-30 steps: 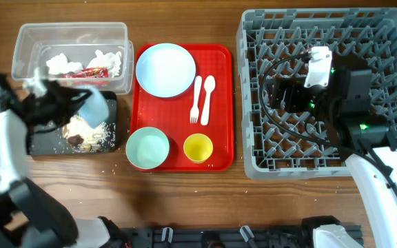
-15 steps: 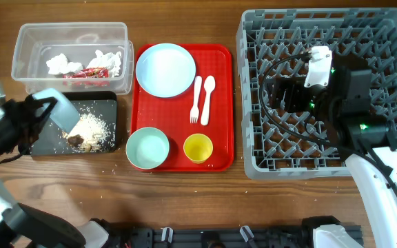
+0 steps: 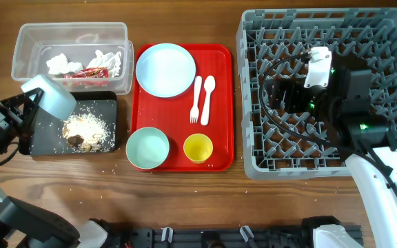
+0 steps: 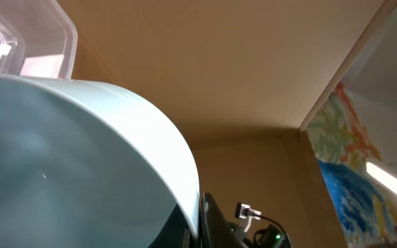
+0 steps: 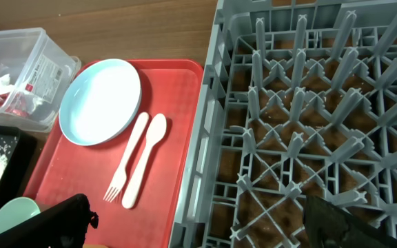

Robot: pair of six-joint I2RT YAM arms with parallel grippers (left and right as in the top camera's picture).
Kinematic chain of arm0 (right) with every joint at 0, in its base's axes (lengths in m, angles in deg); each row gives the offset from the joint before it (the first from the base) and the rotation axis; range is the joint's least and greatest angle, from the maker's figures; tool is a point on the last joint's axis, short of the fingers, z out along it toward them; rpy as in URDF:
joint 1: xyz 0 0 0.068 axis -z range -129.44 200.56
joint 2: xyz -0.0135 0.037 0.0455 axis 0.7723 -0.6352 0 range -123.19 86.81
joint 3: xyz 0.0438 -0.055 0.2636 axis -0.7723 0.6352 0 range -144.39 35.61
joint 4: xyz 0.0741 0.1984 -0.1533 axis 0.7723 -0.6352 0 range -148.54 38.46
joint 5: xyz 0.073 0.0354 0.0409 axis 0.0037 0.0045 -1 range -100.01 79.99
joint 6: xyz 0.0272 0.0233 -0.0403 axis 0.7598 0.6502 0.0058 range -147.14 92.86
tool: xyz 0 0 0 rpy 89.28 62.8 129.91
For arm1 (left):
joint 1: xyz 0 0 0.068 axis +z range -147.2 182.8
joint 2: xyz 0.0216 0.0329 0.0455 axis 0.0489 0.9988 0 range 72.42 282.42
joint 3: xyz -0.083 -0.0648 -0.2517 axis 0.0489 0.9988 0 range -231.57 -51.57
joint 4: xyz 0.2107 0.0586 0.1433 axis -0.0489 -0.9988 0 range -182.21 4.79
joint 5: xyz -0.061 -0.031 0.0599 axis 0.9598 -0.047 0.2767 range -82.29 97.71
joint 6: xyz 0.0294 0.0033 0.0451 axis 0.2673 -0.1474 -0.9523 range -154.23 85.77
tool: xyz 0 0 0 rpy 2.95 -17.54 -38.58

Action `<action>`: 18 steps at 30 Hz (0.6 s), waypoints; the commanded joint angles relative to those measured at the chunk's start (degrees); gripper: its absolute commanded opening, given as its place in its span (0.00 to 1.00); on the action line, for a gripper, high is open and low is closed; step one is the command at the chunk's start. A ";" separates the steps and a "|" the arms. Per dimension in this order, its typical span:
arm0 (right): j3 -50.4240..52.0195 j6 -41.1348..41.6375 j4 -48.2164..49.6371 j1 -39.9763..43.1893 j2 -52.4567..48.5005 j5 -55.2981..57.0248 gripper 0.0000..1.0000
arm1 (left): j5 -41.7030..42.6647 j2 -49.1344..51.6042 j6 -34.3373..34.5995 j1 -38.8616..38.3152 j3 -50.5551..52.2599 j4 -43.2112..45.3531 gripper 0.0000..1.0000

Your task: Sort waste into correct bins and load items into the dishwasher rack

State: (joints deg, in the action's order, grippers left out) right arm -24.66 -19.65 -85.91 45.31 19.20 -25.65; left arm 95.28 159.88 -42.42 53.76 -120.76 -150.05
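Note:
My left gripper (image 3: 32, 109) is shut on the small pale blue bowl (image 3: 51, 98), held tilted above the left end of the black tray (image 3: 43, 143); the bowl fills the lower left of the left wrist view (image 4: 67, 158). Brownish food scraps with pale crumbs (image 3: 83, 132) lie in that tray. The clear tub (image 3: 26, 41) holds white tissue (image 3: 60, 63) and the red wrapper (image 3: 95, 71). My right gripper (image 3: 281, 93) is open and empty above the grey dishwasher rack (image 3: 391, 41), also in the right wrist view (image 5: 205, 231).
The red serving tray (image 3: 220, 103) holds the pale blue plate (image 3: 165, 69), white fork (image 3: 196, 100), spoon (image 3: 207, 95), mint-green bowl (image 3: 147, 148) and yellow cup (image 3: 198, 147). Pale crumbs are scattered on the table below the black tray.
My left gripper has moved left with the blue bowl, from over the middle of the black tray to its left end. The right arm has not moved.

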 commanded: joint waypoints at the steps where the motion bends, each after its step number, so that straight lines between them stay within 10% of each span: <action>1: -1.11 0.15 0.11 -0.04 -0.44 -1.03 1.00 | -3.50 0.26 0.61 -1.33 -0.11 0.55 0.04; 10: -1.11 0.15 0.46 -0.04 -0.44 -1.01 1.00 | -45.48 0.24 21.57 -40.92 -4.61 17.53 0.04; 18: -1.11 0.17 0.46 -0.04 -0.46 -1.01 1.00 | -95.91 8.96 21.92 -75.47 -4.37 20.74 0.04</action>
State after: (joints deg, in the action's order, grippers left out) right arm -24.66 -19.65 -85.64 45.31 19.15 -25.67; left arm 20.49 163.58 -21.22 -14.65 -124.52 -130.95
